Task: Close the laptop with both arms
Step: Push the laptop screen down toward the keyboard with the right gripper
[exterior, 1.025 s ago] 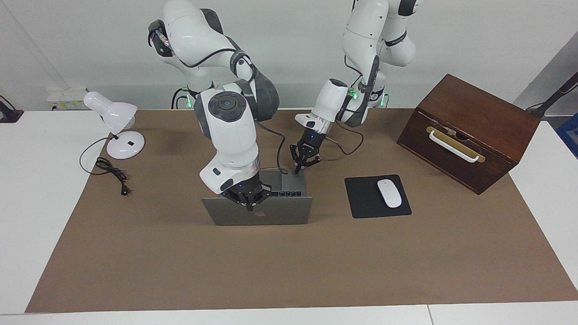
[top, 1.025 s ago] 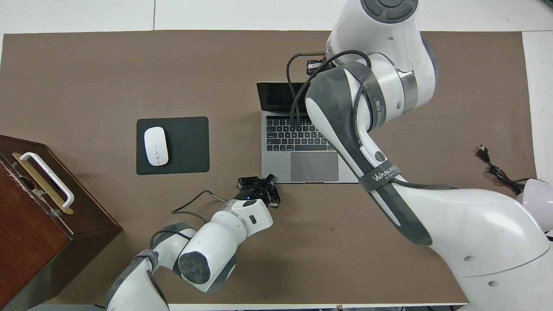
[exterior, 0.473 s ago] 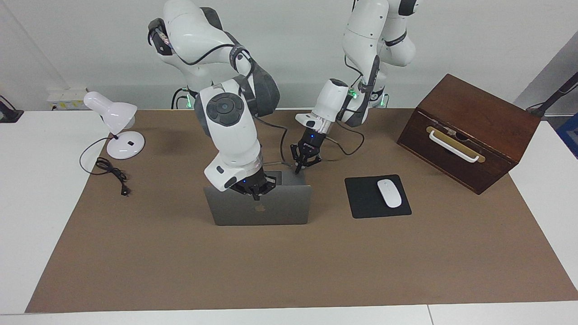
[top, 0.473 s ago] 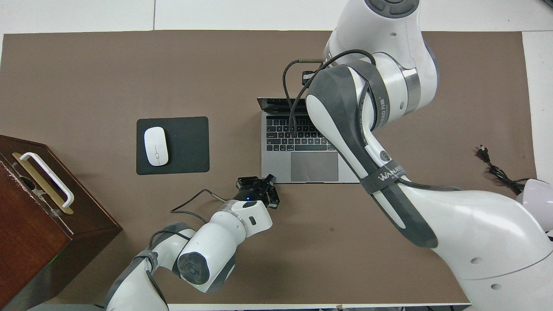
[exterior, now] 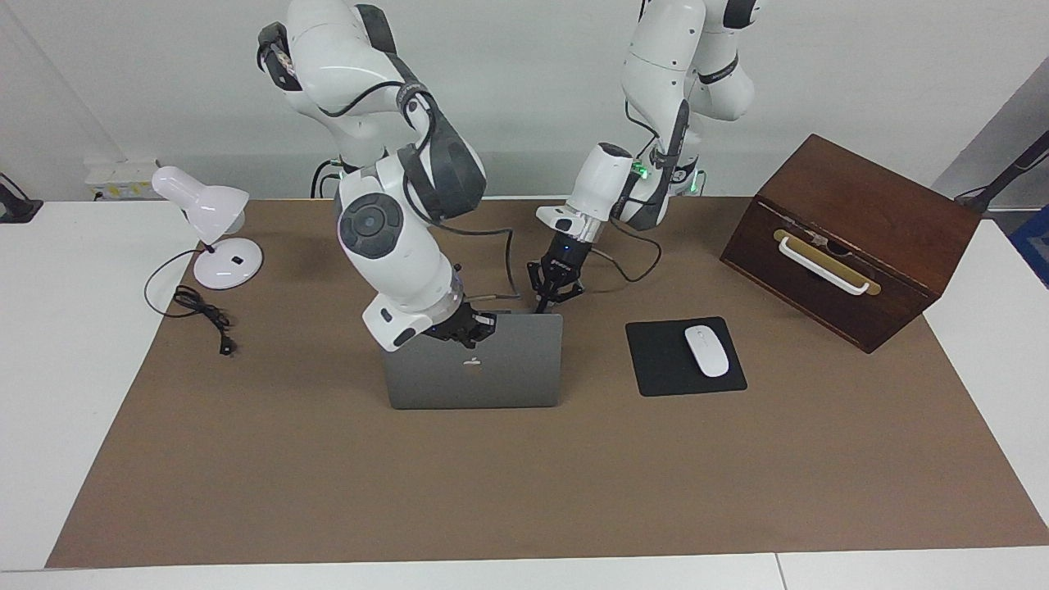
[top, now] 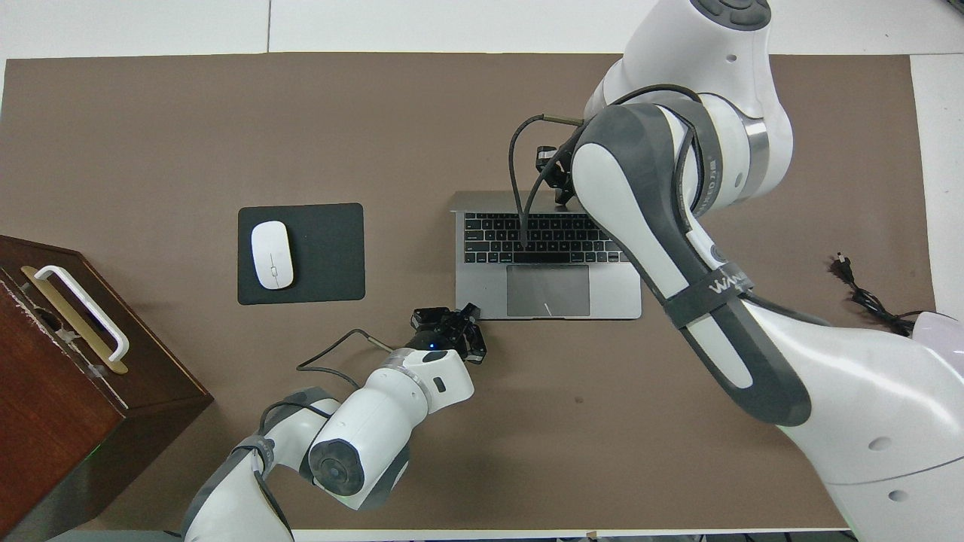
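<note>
The silver-grey laptop stands mid-table with its lid part-way down, tilted toward the robots, the apple logo facing away from them. In the overhead view its keys and trackpad show, and the lid is only a thin strip. My right gripper is shut and rests against the lid's top edge; it also shows in the overhead view. My left gripper is shut and points down at the base's corner nearest the robots, toward the left arm's end.
A black mouse pad with a white mouse lies beside the laptop toward the left arm's end. A brown wooden box with a white handle stands past it. A white desk lamp and its cord are at the right arm's end.
My right gripper has drawn the lid's top edge toward the robots, so the lid has swung part-way down. My left gripper has stayed at the base's corner.
</note>
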`<state>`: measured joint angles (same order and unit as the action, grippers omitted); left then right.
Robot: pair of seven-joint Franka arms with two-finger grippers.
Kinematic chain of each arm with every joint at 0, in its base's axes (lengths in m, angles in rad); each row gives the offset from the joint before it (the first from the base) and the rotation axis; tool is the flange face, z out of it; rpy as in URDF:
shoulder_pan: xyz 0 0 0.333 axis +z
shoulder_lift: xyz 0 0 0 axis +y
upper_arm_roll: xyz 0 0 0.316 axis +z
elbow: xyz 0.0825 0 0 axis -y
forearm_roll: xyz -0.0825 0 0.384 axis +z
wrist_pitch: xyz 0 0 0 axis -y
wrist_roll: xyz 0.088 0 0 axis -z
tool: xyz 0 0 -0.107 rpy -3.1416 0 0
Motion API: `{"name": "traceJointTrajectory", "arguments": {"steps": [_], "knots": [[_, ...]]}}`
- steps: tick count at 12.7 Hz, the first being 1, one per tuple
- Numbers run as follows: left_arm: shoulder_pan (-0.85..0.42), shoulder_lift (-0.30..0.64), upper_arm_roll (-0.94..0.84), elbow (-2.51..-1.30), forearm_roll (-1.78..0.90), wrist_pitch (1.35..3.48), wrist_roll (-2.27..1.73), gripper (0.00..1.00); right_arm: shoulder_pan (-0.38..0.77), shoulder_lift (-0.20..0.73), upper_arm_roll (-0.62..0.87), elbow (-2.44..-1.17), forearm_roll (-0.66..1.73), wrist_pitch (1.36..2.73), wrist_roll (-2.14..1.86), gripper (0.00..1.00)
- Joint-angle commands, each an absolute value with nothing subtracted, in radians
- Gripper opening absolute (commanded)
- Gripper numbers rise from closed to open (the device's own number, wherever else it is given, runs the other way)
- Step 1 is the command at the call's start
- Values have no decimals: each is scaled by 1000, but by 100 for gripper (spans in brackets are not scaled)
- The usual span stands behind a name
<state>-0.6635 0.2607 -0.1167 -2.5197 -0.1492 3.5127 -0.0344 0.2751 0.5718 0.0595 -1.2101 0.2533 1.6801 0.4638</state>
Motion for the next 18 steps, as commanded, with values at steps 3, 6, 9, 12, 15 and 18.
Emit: {"name": "traceJointTrajectory", "arguments": {"steps": [3, 6, 9, 12, 15, 18], "knots": [[-643, 287, -98, -2559, -161, 3504, 0, 0, 256, 462, 69, -1416, 282, 1686, 485, 0], [-643, 299, -97, -2548, -163, 3504, 15, 0, 255, 446, 68, -1466, 281, 1687, 476, 0], [-643, 310, -97, -2545, -163, 3504, 18, 0, 245, 422, 67, -1541, 278, 1755, 465, 0], [-643, 328, -95, -2530, -164, 3504, 34, 0, 256, 423, 67, -1586, 278, 1819, 462, 0], [-643, 328, -95, -2530, -164, 3504, 35, 0, 258, 429, 67, -1603, 272, 1841, 460, 0], [-643, 330, -95, -2530, -164, 3504, 64, 0, 258, 428, 67, -1638, 270, 1891, 446, 0]]}}
